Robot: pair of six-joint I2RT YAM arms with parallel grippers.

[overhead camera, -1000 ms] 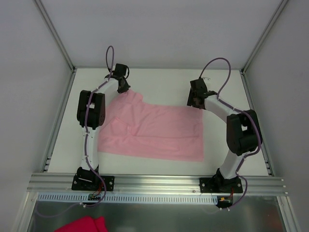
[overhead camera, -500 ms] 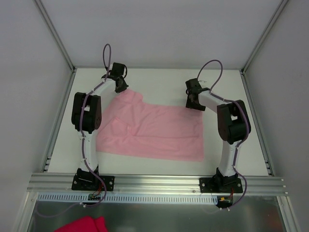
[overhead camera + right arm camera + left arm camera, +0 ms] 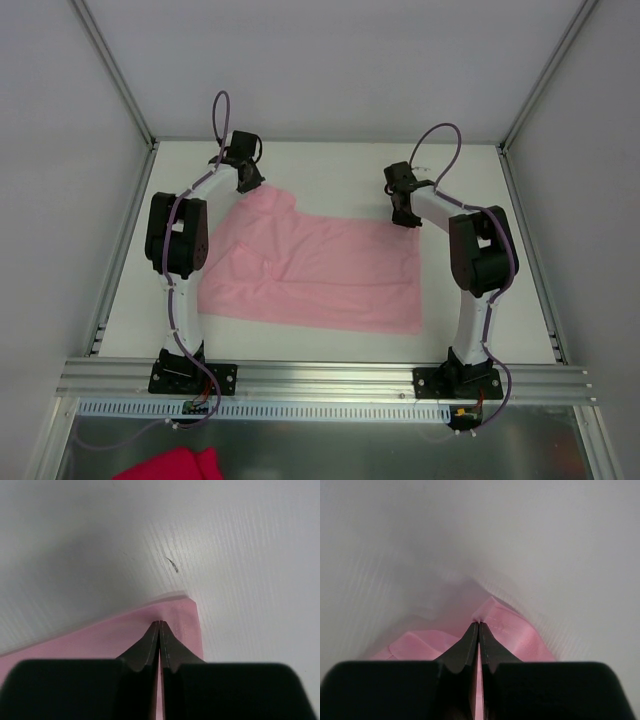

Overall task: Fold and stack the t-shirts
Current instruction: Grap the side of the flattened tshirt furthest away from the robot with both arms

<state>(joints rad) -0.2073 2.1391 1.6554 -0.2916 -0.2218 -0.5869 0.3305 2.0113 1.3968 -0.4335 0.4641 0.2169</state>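
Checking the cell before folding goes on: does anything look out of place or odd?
The pink t-shirt is creased toward its left side. A magenta cloth lies off the table, below the front rail. A small dark mark shows on the table past the shirt's far right corner.

plain pale pink t-shirt [image 3: 320, 270], wht table [image 3: 330, 170], magenta cloth [image 3: 170, 467]
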